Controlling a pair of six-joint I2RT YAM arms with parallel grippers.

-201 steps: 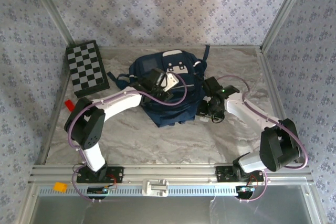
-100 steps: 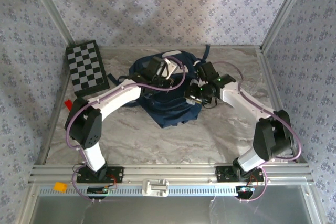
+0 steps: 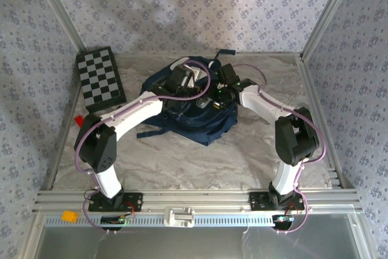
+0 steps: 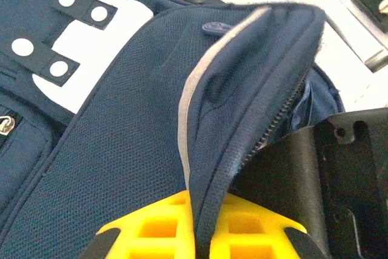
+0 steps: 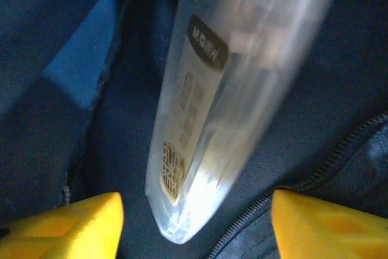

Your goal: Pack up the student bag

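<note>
Since the earlier frame, the right gripper (image 5: 197,225) was brought into the student bag (image 3: 203,127) at the top view's centre, its jaws spread either side of a clear case (image 5: 206,119). The left gripper (image 4: 194,235) was clamped on the zipper rim (image 4: 206,168); that lift was judged best held until withdrawal.

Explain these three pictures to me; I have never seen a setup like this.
You see two robot arms, left arm and right arm, bolted at the near edge of a table, each ending in a two-finger gripper. The wide picture looks down from above and behind them; the other two come from cameras on the wrists. On the table lie a student bag, a checkered board and a small red thing. The left gripper is pinched shut on the bag's zippered edge. The right gripper, jaws apart, points into the bag, with a clear plastic case between them, touching neither.
</note>
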